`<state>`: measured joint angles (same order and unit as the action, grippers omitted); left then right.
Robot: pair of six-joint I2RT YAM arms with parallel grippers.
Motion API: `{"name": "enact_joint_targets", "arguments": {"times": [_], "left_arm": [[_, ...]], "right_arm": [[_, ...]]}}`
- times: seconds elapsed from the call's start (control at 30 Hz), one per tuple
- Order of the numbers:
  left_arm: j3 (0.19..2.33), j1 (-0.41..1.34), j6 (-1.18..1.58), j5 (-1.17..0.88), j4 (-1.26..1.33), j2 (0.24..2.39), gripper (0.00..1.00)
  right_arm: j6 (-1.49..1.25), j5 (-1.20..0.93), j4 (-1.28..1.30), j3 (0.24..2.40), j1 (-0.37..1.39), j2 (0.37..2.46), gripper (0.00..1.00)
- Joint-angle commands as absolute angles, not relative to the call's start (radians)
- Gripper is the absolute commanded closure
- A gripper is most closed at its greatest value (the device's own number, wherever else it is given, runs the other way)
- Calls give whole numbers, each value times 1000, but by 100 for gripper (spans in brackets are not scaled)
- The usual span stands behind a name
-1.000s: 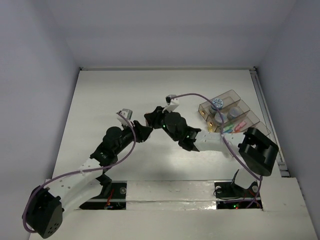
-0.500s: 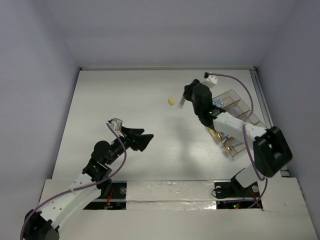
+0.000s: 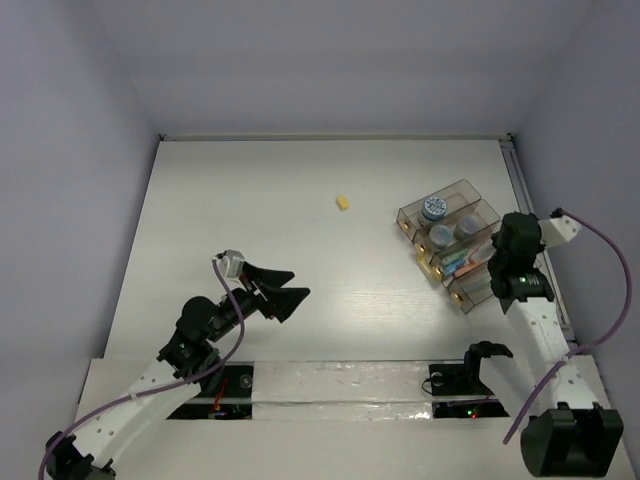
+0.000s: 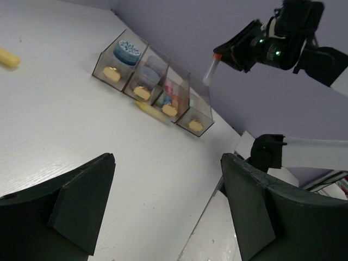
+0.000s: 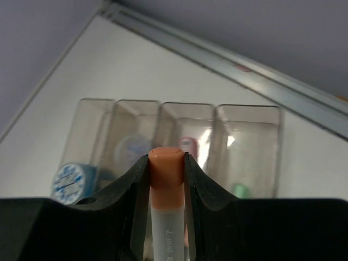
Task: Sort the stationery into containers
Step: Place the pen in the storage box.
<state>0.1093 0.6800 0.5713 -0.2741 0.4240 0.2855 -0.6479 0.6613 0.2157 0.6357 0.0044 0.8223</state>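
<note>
The smoky-brown organiser tray [image 3: 412, 212] stands at the right, with blue-white tubs [image 3: 433, 208] and pens in its compartments. My right gripper [image 3: 498, 264] hovers above the tray's near-right end. In the right wrist view it [image 5: 166, 163] is shut on a pen with an orange cap [image 5: 166, 168] and a clear barrel, held over the compartments [image 5: 247, 117]. My left gripper [image 3: 283, 290] is open and empty low over the table's near-middle; its jaws [image 4: 168, 209] stand wide apart. A small yellow eraser [image 3: 343, 203] lies alone on the table, also at the left edge of the left wrist view [image 4: 7, 57].
A metal rail [image 3: 520, 190] runs along the table's right edge, just beyond the tray. Grey walls close in the left, back and right. The white mounting strip [image 3: 340, 385] with the arm bases runs along the near edge.
My right arm swung from the table's middle to over the organiser, carrying the pen. My left arm drew back toward the near edge. The yellow eraser came into view.
</note>
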Motion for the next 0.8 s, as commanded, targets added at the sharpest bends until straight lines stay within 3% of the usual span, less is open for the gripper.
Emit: {"name": "enact_joint_targets", "arguments": {"times": [0.0,0.43,0.47,0.57,0.77], "left_arm": [[112,709,574,-221,407,193,24],[124,770,572,-152,345,146,22],[124,770,572,-149,342,140,22],[126,770,572,-141,337,135,22],[126,770,569,-135,344,161,22]], "right_arm": [[-672,651,389,620,-84,793,100],[-765,555,523,638,-169,937,98],[-776,558,537,644,-169,942,75],[-746,540,549,656,-169,930,36],[-548,318,509,710,-169,844,21]]}}
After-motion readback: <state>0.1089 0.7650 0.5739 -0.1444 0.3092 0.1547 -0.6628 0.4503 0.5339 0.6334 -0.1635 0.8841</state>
